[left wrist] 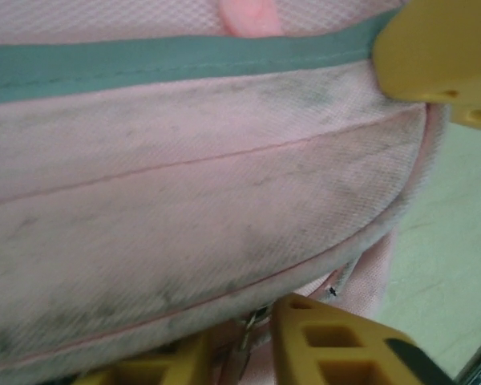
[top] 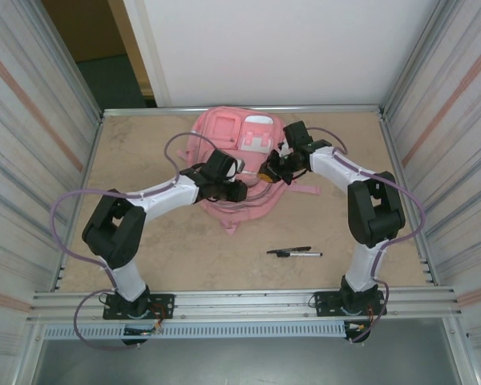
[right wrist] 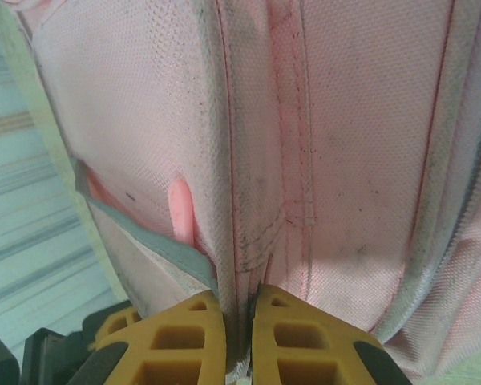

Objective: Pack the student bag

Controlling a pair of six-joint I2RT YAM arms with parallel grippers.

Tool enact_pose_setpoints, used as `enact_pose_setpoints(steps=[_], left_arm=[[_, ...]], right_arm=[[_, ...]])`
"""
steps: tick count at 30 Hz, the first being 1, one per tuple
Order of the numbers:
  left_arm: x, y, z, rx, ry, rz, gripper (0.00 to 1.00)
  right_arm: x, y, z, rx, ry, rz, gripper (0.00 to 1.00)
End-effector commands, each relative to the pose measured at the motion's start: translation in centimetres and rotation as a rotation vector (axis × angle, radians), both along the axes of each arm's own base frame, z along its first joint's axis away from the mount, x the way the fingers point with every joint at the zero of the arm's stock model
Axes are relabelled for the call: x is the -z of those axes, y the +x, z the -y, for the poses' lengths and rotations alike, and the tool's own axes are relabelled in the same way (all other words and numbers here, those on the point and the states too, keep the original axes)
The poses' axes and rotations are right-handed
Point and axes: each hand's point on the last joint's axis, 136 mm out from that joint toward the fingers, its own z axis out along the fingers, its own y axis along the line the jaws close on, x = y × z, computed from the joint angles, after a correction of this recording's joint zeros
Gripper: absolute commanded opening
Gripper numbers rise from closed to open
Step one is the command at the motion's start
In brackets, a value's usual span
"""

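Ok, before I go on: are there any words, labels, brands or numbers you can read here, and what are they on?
No text can be read anywhere.
student bag: the white patch is too small to show any lettering.
pens on the table: any print is too small to tell.
Bag fabric up close in both wrist views: plain weave, seams and trim, no lettering.

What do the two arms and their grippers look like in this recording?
Both are alike. The left arm and right arm have white link shells and bulky black joint housings, on black bases bolted to an aluminium rail. A thin purple cable loops along each. The left gripper and right gripper have yellow moulded fingers with rectangular cut-outs and dark rear patches.
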Motion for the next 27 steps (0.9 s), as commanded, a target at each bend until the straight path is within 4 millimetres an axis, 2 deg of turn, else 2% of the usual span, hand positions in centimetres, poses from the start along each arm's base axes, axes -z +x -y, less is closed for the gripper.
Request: enact_pose_setpoints(steps=[1,2,3,7,11,15,17,19,20,22,24,27], left_arm=[[-0.5,-0.8,2.2,0.148,-0.039,0.031,0.08],[-0.1,-0.8,1.8,0.147,-0.006,0.026,0.01],[0.1,-0.6,1.0,0.132,0.040,0.028,0.00],[-0.6,-0.5,-2.4,0.058,0.160,0.075,0.00],[-1.1,-1.9,-4.8,0.040,0.177,0.108,0.00],[0.0,-3.9,-4.3,0.184,0.139,0.180,0.00],[0.9,-3.9,-4.6,0.189,0.157,0.182,0.00],[0.8,-4.0,-4.2,0.178,0.148,0.155,0.00],[0.2,-4.0,-3.5,0.175,0.119,0.159,0.00],[-1.1,-3.6,-2.3,0.148,0.065,0.184,0.00],[-2.6,-3.5,-0.7,0.155,0.014,0.192,0.00],[-3.6,-3.2,1.0,0.165,0.007,0.224,0.00]], right_arm=[[-2.3,-1.9,-0.4,-0.041,0.068,-0.015,0.00],[-2.3,-1.8,-0.1,-0.034,0.064,-0.014,0.00],[-2.2,-1.8,0.2,-0.028,0.056,-0.009,0.00],[-1.7,-1.3,1.7,-0.001,0.042,-0.025,0.00],[-1.1,0.3,3.8,0.068,0.035,-0.045,0.00],[-0.7,2.8,3.9,0.119,0.124,-0.109,0.00],[-0.3,4.1,4.5,0.152,0.100,-0.109,0.00],[0.4,5.0,5.3,0.189,0.066,-0.118,0.03],[0.5,5.1,5.3,0.199,0.068,-0.135,0.06],[-0.6,4.3,4.1,0.194,0.156,-0.163,0.13],[-1.7,2.6,3.0,0.207,0.227,-0.186,0.29],[-1.9,0.4,4.3,0.298,0.187,-0.206,0.53]])
